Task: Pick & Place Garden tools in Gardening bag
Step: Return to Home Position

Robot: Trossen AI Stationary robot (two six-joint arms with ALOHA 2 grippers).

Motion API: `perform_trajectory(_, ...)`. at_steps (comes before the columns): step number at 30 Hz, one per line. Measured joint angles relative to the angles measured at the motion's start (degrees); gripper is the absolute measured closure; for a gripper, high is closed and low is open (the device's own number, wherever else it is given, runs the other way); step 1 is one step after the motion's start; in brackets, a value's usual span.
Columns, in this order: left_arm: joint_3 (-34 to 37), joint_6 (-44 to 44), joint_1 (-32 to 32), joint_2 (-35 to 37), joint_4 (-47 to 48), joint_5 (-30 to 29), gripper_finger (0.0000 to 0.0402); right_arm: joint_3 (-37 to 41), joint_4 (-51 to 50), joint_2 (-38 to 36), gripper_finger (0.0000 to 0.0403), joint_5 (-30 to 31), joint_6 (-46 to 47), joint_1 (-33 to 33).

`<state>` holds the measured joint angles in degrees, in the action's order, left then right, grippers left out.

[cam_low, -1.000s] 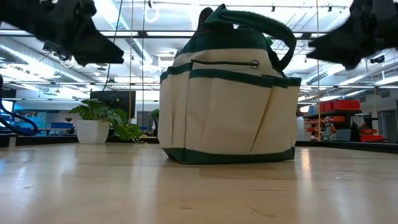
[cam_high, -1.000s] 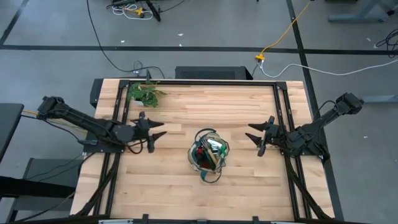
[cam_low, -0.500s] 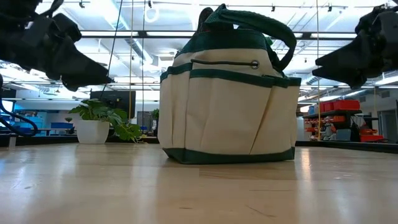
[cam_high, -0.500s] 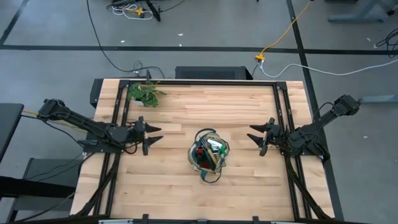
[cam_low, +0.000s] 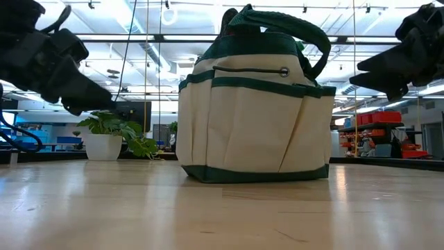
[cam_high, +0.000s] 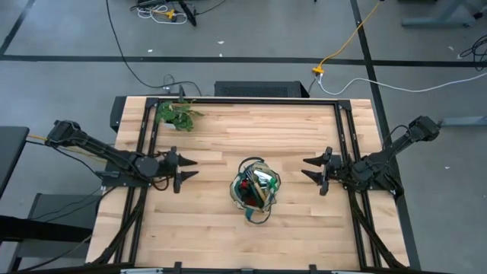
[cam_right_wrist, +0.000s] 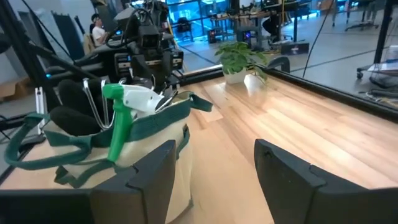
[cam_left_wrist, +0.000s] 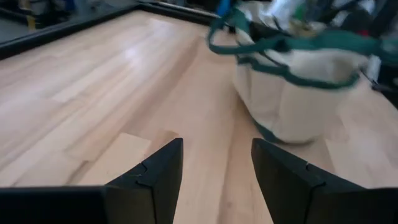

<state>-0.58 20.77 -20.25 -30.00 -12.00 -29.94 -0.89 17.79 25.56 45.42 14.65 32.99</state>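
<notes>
The cream-white gardening bag [cam_high: 256, 189] with dark green trim stands on its base at the table's middle; it also shows in the low view [cam_low: 253, 118]. Garden tools stick up out of its mouth, among them a green and white piece [cam_right_wrist: 124, 112] and red items [cam_high: 245, 187]. My left gripper [cam_high: 187, 169] is open and empty, left of the bag. My right gripper [cam_high: 312, 172] is open and empty, right of the bag. Both hover above the table, fingers pointing at the bag.
A leafy green plant in a white pot [cam_high: 175, 114] stands at the table's far left corner. Dark rails [cam_high: 342, 137] run along the table's left, right and far edges. Bare wood lies between each gripper and the bag.
My left gripper has drawn back toward the table's left edge, away from the bag, and has sunk a little. My right gripper has also sunk slightly. The bag has stayed where it was.
</notes>
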Motion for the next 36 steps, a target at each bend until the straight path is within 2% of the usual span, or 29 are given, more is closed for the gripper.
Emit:
perform_trajectory(3, 0.0, 1.1, 0.1, 0.0, -0.4, -1.8, 0.0204, 0.0, 0.0, 0.0, 0.0183, 0.0, 2.1, 0.0)
perform_trajectory(20, 0.1, 1.1, 0.2, 0.5, 0.0, -1.9, 0.0204, 0.0, 0.0, -0.2, 0.0183, 0.0, 2.4, 0.0)
perform_trajectory(28, 0.1, 1.1, 1.5, 8.4, -0.1, -1.9, 0.0204, -0.1, -0.3, -6.7, 0.0183, 0.0, 2.4, -1.6)
perform_trajectory(36, 0.1, 1.1, 5.2, 18.4, -0.3, -1.9, 0.0204, -0.1, -0.2, -14.4, 0.0183, 0.0, 2.4, -6.8)
